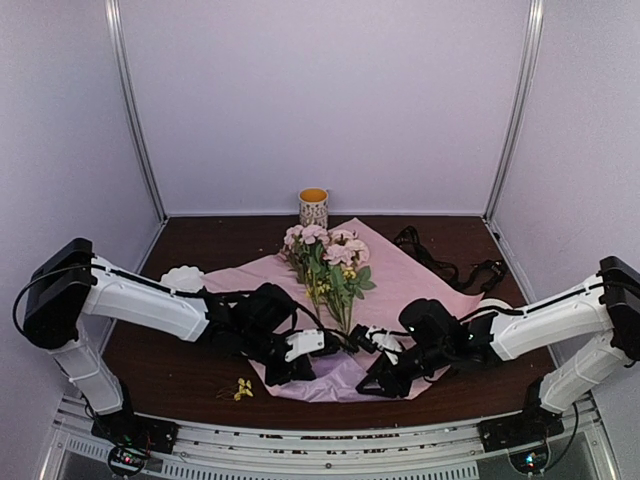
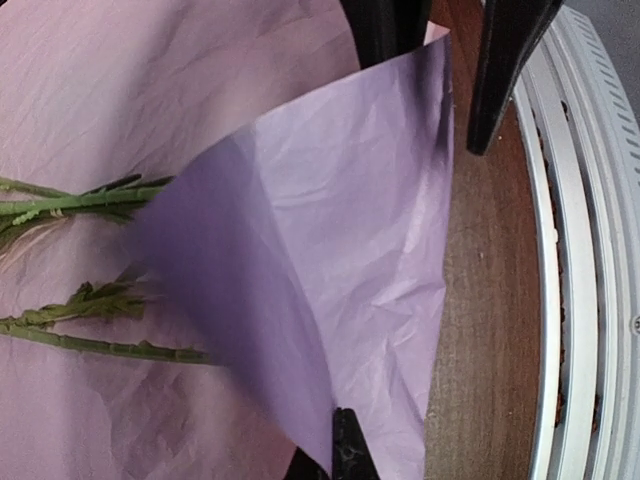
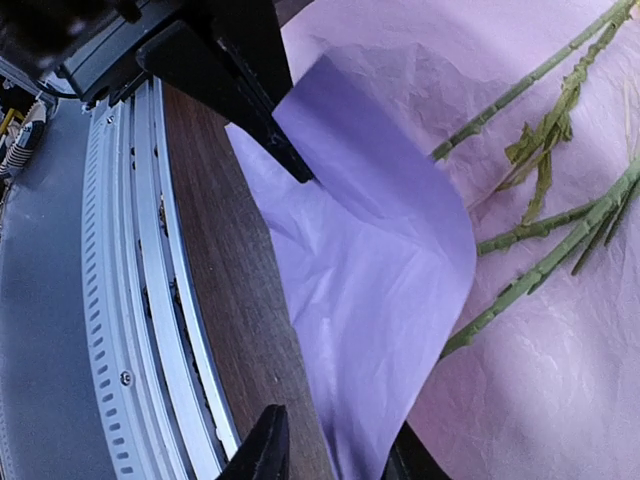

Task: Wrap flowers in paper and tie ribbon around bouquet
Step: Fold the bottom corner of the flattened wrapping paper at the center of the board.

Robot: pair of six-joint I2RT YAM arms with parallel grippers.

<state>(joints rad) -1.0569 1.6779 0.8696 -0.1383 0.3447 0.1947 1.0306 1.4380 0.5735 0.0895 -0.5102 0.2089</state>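
Starting at the top view, note the flowers (image 1: 325, 255) lying mid-frame on the paper (image 1: 410, 270); claws unreadable there. Left wrist view: the left gripper (image 2: 345, 435), bottom edge, pinches the paper's lifted fold. Right wrist view: the right gripper (image 3: 335, 450) stands parted astride that fold.

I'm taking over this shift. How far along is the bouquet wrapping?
Done: the flowers lie on the paper, stems toward the near corner. In hand: the left gripper pinches that corner, lifted and curling over the stems; the right gripper is beside it, jaws apart. Left: rolling the cone and tying the ribbon, lying untouched at the back right.
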